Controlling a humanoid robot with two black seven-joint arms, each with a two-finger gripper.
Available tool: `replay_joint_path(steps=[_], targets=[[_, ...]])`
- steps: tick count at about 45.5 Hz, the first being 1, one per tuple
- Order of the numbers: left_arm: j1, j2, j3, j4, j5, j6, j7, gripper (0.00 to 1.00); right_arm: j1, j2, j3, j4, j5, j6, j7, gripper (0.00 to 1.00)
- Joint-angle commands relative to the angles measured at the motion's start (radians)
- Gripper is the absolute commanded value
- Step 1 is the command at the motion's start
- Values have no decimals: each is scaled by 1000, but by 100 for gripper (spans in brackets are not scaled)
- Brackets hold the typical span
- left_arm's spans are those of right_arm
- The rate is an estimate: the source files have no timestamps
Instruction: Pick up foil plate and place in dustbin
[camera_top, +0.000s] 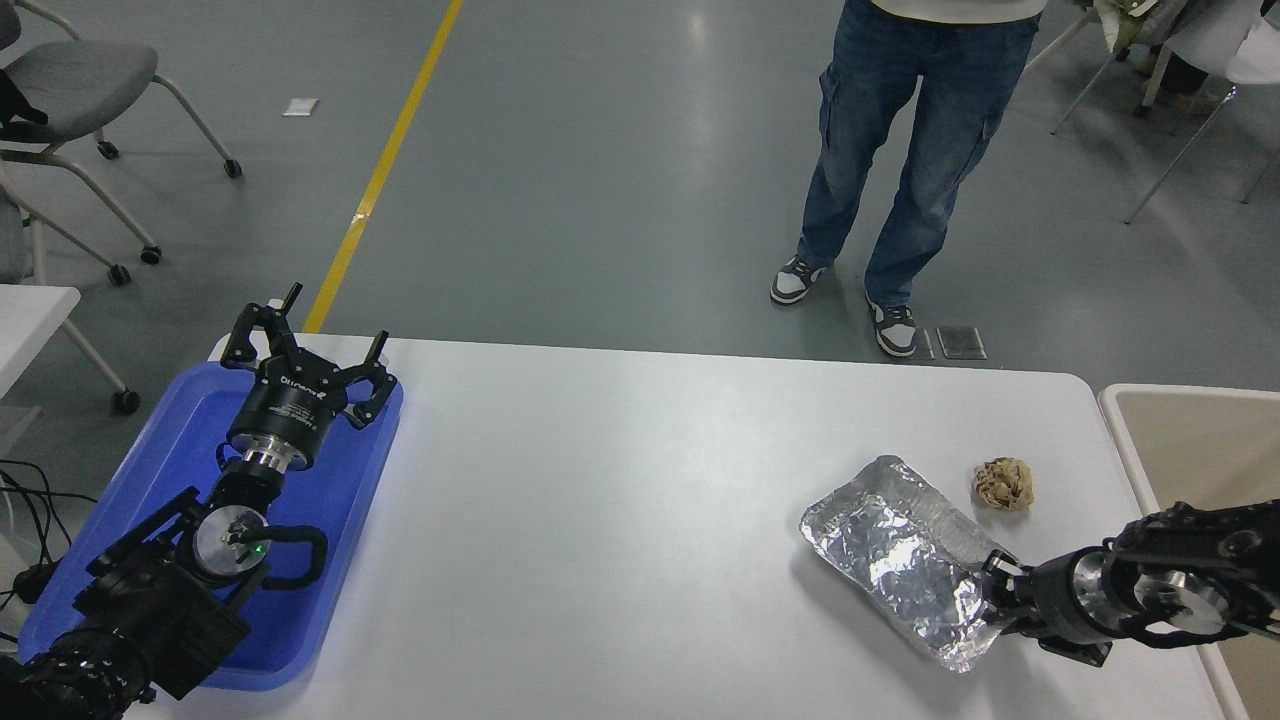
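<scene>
Item: crinkled silver foil plate, on white table; near corner pinched between right gripper fingers. Step: grasp. Next: lift, carry right to beige rectangular dustbin. Left gripper parked, fingers spread.

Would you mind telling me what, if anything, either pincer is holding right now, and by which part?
The right pincer grips the foil plate by its near right rim. The left pincer, parked over the blue tray, holds nothing.

Foil plate on table, right side; paper ball behind-right; dustbin beyond table's right edge.
</scene>
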Motion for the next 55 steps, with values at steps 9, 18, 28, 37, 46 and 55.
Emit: replay_joint_path(steps=[9, 18, 28, 37, 46, 55], targets=[[0, 0, 0, 0, 0, -2, 0, 100, 25, -7, 0, 19, 0, 8, 0, 0], [0, 0, 0, 0, 0, -2, 0, 100, 71, -40, 0, 44, 5, 13, -6, 0], [0, 0, 0, 0, 0, -2, 0, 100, 193, -135, -15, 120, 8, 62, -15, 0], [0, 0, 0, 0, 0, -2, 0, 100, 319, -221, -17, 153, 6, 125, -78, 0], [0, 0, 0, 0, 0, -2, 0, 100, 428, -277, -17, 153, -9, 177, -94, 0], [0, 0, 0, 0, 0, -2, 0, 100, 522, -307, -18, 150, -12, 215, -146, 0]])
